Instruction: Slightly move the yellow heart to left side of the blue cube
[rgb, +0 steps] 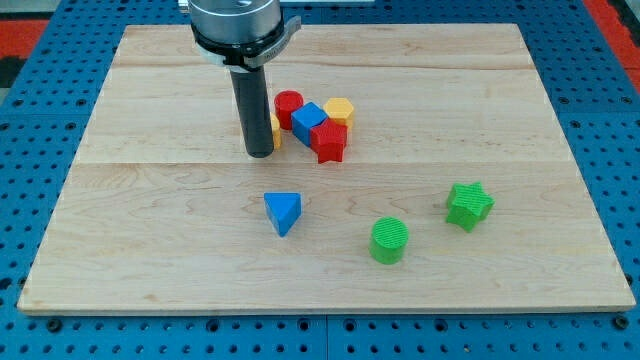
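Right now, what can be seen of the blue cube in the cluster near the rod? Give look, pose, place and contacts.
The blue cube is a small, solid-coloured block that looks like plastic, with its top and two side faces showing. It lies flat on the wooden board, turned so a corner points toward the view's bottom. It sits mid-cluster: the red cylinder touches it at upper left, the yellow block is close on the right, and the red star-like block is against its lower right. My tip stands to its left, apart from it.

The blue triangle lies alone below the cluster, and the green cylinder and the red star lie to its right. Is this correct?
Not quite: the camera view shows a green star, not red, right of the green cylinder. The blue triangle does lie alone below the cluster.
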